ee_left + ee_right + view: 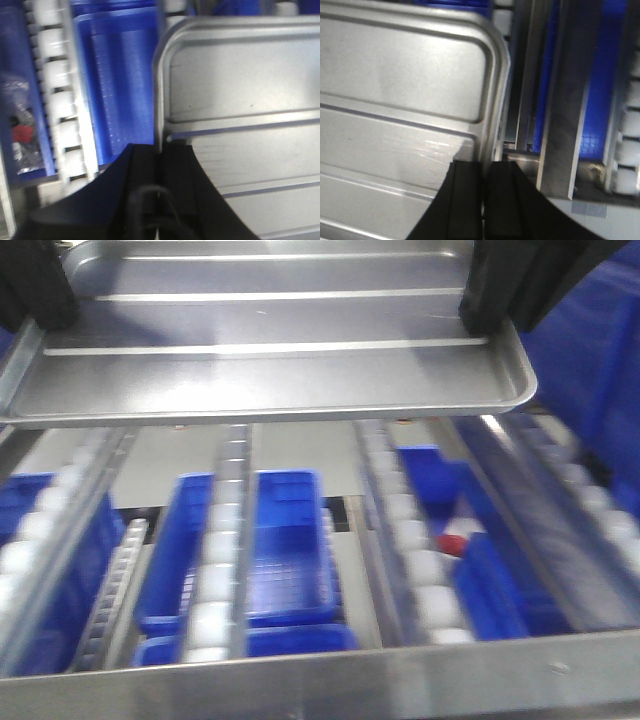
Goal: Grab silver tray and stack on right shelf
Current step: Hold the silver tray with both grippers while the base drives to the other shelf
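The silver tray [270, 360] hangs level in the air across the top of the front view, ribs running left to right. My left gripper [161, 150] is shut on its left rim [159, 95], black fingers [35, 280] on either side of the edge. Over on the other short side, my right gripper [484, 167] is shut on the right rim [496, 100], its fingers [500, 285] dark at the upper right. Below the tray lies the right shelf [320, 680], with sloping rails of white rollers [215, 580] and a shiny steel front edge.
Blue plastic bins [285, 550] sit under the roller rails, one holding a red-and-white item [455, 540]. A blue bin [120, 90] and a bagged item [20, 130] show beside the tray's left end. Grey rack bars [560, 125] run close to the tray's right end.
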{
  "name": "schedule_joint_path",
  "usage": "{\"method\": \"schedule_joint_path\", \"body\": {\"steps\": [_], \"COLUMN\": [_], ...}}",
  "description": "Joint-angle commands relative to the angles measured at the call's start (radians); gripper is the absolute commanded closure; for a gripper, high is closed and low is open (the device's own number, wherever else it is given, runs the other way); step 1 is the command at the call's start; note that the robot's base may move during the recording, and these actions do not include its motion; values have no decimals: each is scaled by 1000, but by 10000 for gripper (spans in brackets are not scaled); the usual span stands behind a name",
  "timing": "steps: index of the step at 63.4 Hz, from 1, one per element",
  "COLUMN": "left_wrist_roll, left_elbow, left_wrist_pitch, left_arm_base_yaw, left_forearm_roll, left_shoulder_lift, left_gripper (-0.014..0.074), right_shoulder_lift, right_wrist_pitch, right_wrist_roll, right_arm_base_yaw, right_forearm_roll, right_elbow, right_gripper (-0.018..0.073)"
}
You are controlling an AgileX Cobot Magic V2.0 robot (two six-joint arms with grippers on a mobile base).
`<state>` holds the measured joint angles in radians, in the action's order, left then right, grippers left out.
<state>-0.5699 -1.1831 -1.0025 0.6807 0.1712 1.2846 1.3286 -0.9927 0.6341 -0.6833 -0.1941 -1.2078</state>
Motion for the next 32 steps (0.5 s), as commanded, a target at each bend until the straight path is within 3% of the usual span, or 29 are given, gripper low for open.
{"method": "schedule_joint_path", "body": {"steps": [1, 32], "left_wrist_roll": [12, 12], "left_elbow": [-33, -33], "left_wrist_pitch": [16, 16], "left_arm_base_yaw": [10, 10], "left_forearm_roll": [29, 29], "left_shoulder_lift": [-30, -30], "left_gripper": [689, 689], "right_shoulder_lift": [-36, -36], "right_wrist_pitch": [39, 39], "right_wrist_roll": [-20, -20], "right_arm_base_yaw": [3, 3], "right_forearm_roll": [-42, -42], "right_elbow": [-37, -37], "right_gripper": [503, 503]}}
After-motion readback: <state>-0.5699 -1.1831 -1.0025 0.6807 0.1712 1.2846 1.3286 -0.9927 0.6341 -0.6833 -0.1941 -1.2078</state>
